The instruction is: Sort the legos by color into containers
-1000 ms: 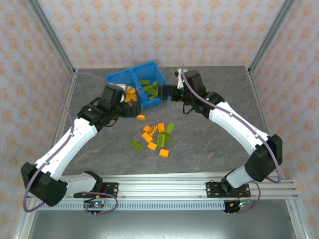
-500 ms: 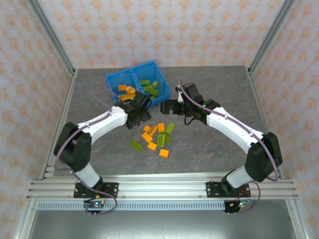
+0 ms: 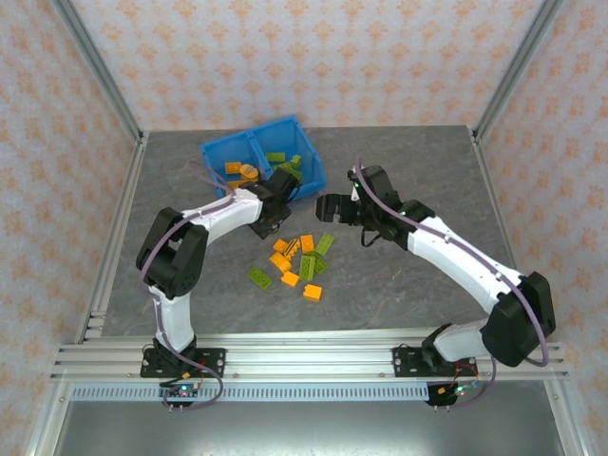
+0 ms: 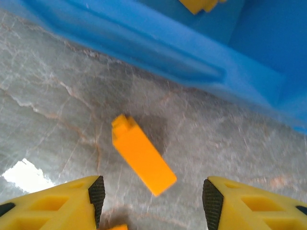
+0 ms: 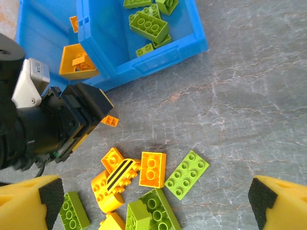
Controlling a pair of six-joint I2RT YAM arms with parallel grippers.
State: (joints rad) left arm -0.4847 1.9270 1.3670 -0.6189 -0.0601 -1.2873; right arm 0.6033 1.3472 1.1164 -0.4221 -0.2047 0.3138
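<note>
Orange is the colour sitting in the gap of your left pincer: one long orange brick lies flat and askew on the grey marbled table, between the two black pads. The jaws stand part-way apart, wider than the brick. Neither pad touches it, so nothing is pinched. Just beyond the brick rises the outer wall of the blue bin, and at the top edge you can catch an orange piece lying inside it. From overhead, you see that arm's wrist low over the table, right in front of the bin's near side. Your right pincer is spread wide and grips nothing. It hangs above the loose pile without touching any of it. Beneath it you have plain orange bricks, a black-striped orange piece, a flat green plate and several olive-green bricks, all on the table near the bin. In the bin itself, the right compartment holds olive-green bricks. The left compartment holds orange ones, with the large orange frame piece propped at its near corner beside the centre wall.
</note>
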